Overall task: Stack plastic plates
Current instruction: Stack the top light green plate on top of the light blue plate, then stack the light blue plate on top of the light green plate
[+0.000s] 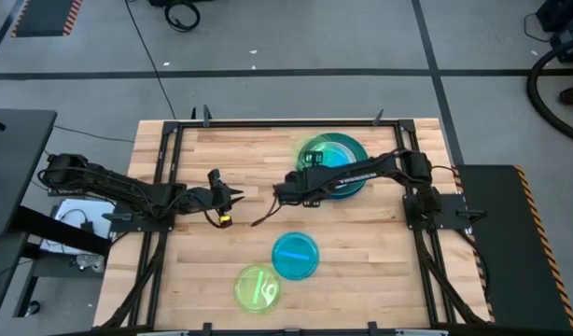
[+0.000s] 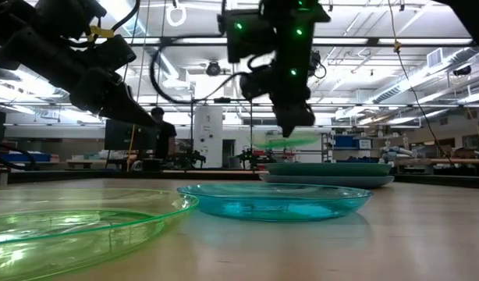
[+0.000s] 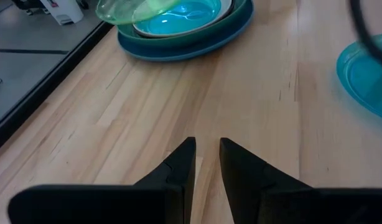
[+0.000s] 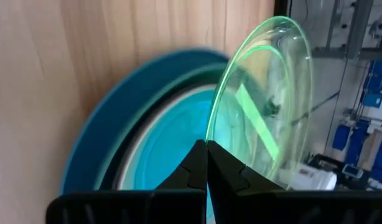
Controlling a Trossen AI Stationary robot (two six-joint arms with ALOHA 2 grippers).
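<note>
The right end effector (image 4: 206, 163) is clamped shut on the rim of a small lime-green plate (image 4: 265, 106), its two dark fingers pressed together with the translucent edge pinched between them. In the high view this right end effector (image 1: 288, 193) sits near the middle of the desk (image 1: 380, 261), and the held lime-green plate (image 1: 316, 151) hangs over the stack of plates (image 1: 347, 168) at the far right part of the desk. In the low view the held plate (image 2: 290, 142) floats clear above the stack (image 2: 325, 173), not touching it. The stack has a large blue plate at the bottom, a teal one on it, and a bright cyan plate showing inside, as the left wrist view shows (image 3: 185, 28).

The left end effector (image 3: 206, 168) hovers low over bare wood with its fingers only a narrow gap apart and nothing between them. In the high view it (image 1: 232, 198) is left of the desk's centre, apart from the right one.

Nearer the front edge lie two more small plates: a translucent cyan plate (image 1: 295, 256) and, just beside it toward the front left, a second lime-green plate (image 1: 257, 287). In the low view their rims look to overlap, the cyan plate (image 2: 274, 200) behind the green one (image 2: 83, 226).
</note>
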